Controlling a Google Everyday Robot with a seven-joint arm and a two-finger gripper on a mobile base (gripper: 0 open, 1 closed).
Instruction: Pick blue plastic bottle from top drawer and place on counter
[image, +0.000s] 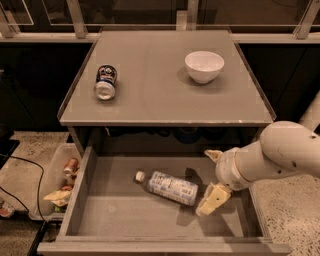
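The blue plastic bottle (167, 185) lies on its side on the floor of the open top drawer (125, 220), white cap pointing left. My gripper (210, 177) is inside the drawer just right of the bottle's base, fingers spread apart, one fingertip (212, 200) low near the bottle's end and the other (212, 154) higher toward the back. It holds nothing. The counter (155, 95) lies above the drawer.
A dented soda can (105, 82) lies on its side at the counter's left. A white bowl (204, 66) stands at the counter's right. A bin with rubbish (60, 182) sits on the floor left of the drawer.
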